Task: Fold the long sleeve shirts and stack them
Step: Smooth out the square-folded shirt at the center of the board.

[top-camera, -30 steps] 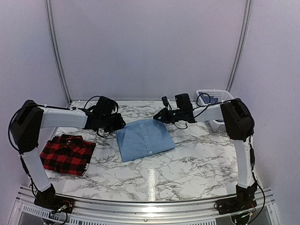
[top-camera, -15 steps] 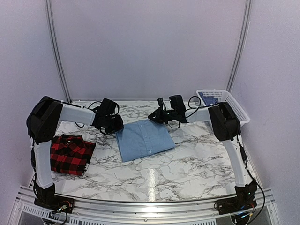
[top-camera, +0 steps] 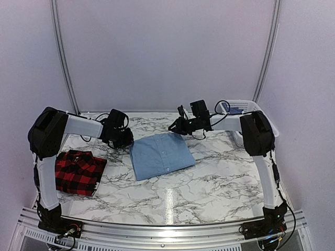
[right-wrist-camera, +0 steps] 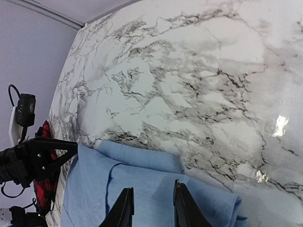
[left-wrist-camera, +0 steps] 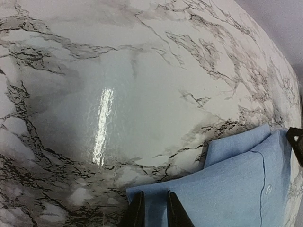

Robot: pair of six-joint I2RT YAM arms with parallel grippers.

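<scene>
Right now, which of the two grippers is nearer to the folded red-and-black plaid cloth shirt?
Left. The left gripper is at the light blue shirt's far-left corner, toward the red-and-black plaid shirt; the right gripper is at its far-right corner, farther away.

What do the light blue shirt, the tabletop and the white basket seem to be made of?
The light blue shirt looks like matte woven cloth, probably cotton: soft folds, a stitched seam and a button show. The tabletop is a glossy marble-patterned surface, perhaps laminate or film: a bright light streak reflects on it. The basket is apparently white plastic, with openwork walls.
</scene>
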